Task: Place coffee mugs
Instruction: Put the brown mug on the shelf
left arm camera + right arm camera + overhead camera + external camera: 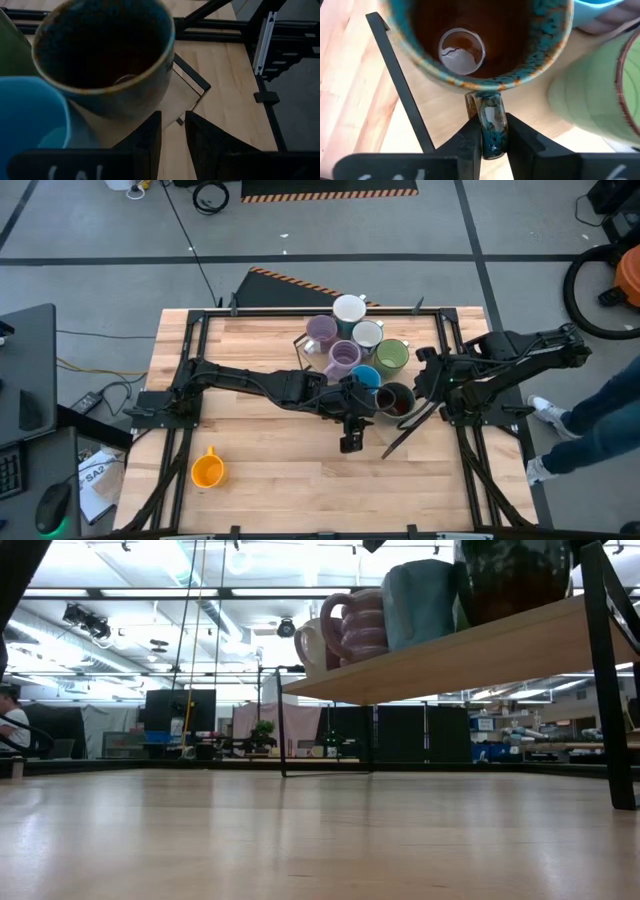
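Seven mugs stand on a raised wooden shelf (300, 340): two white ones (350, 308), two lavender ones (344, 358), a green one (391, 356), a blue one (365, 377) and the dark brown mug (394, 399) at the shelf's near right corner. The orange mug (208, 470) stands alone on the table, near left. My right gripper (491, 142) reaches in from the right and is shut on the dark mug's handle. My left gripper (173, 132) hovers beside the blue (30, 120) and dark (105, 55) mugs, its fingers a narrow gap apart with nothing between them. My right gripper pinches the dark brown mug's handle (490, 120) between its two fingers (469, 142), which come at it from the table's right, on either side of the loop. The mug stays upright with its opening up; in the low view its base (510, 612) sits on the shelf.
The shelf stands on thin black legs (600, 680) above the table, and its black frame (395, 75) runs close beside the dark mug. A person's legs (590, 410) show past the table's right edge. Bare wood lies between the orange mug and the shelf.
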Tool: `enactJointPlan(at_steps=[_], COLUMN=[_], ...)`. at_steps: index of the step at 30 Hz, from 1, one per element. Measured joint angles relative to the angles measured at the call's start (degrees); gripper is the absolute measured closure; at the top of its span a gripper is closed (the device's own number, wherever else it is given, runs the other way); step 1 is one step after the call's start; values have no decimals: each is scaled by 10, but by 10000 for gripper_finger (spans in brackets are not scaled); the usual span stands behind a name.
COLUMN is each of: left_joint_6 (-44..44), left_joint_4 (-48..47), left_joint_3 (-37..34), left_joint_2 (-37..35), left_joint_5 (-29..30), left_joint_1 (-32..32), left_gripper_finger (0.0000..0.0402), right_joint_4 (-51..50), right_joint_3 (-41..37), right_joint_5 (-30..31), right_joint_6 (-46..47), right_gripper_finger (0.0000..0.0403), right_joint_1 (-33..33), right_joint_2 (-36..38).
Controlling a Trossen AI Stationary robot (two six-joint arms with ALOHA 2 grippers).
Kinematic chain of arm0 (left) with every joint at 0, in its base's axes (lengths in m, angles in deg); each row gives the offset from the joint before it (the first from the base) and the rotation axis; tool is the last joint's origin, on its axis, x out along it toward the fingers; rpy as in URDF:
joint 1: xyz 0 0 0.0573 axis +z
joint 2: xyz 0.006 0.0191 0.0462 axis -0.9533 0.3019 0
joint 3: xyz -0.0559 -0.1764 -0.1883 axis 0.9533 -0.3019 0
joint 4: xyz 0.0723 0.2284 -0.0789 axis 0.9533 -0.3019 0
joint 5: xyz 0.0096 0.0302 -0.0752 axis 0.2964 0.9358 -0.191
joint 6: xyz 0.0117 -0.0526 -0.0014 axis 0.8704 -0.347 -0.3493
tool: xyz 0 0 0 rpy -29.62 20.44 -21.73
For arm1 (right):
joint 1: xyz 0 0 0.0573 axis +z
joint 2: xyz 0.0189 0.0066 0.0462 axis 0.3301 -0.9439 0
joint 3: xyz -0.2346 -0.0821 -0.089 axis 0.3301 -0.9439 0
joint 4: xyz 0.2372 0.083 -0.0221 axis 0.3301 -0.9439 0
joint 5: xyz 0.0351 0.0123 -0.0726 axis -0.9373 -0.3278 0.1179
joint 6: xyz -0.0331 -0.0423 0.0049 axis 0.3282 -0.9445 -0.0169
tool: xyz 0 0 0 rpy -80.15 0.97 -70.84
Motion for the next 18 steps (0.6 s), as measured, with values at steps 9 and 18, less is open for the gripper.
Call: enactJointPlan(at_steps=[9, 18], left_joint_6=[0, 0], left_joint_4=[-10, -21], left_joint_3=[0, 0], left_joint_2=[0, 1], left_joint_5=[14, 23], left_joint_1=[8, 12], left_gripper_finger=[310, 310], right_joint_4=[-9, -47], right_joint_3=[0, 0], right_joint_5=[2, 18], right_joint_6=[-52, -66], right_gripper_finger=[308, 305], right_joint_1=[0, 0], right_joint_2=[2, 25])
